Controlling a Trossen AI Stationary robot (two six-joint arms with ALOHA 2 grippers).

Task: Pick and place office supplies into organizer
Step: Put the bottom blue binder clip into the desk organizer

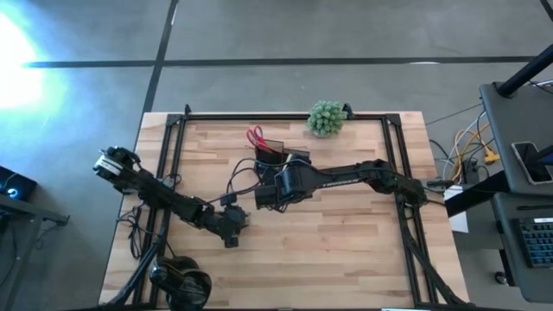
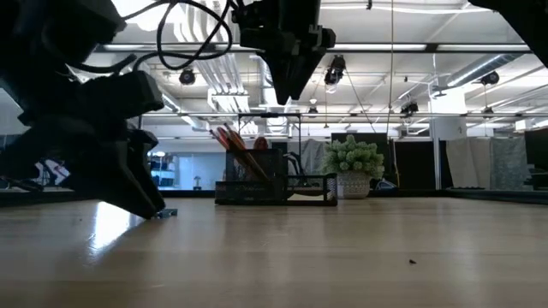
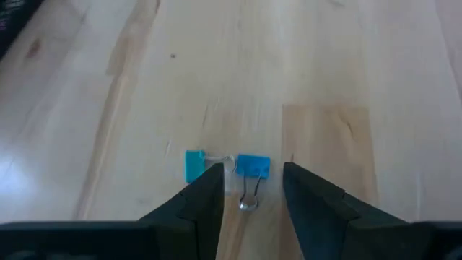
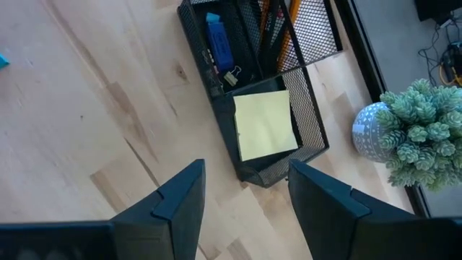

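The black mesh organizer [image 4: 268,162] stands on the table's far middle [image 1: 271,150]. It holds a yellow sticky-note pad [image 4: 265,124], a blue item [image 4: 219,40], orange pencils [image 4: 278,22] and red-handled scissors [image 1: 256,136]. Two blue binder clips lie flat on the wood [image 3: 193,165], [image 3: 253,166]. My left gripper [image 3: 253,175] is open and low over the table [image 2: 141,201]; its fingers stand on either side of the second clip's wire handle [image 3: 247,200] without touching it. My right gripper [image 4: 245,173] is open and raised above the table just near of the organizer [image 1: 268,195].
A green ball-shaped plant in a pot [image 1: 326,117] stands at the far edge, right of the organizer. Black headphones [image 1: 178,282] lie at the near left corner. Cables run along the black frame rails [image 1: 169,155]. Bare wood spreads over the near right of the table [image 1: 346,250].
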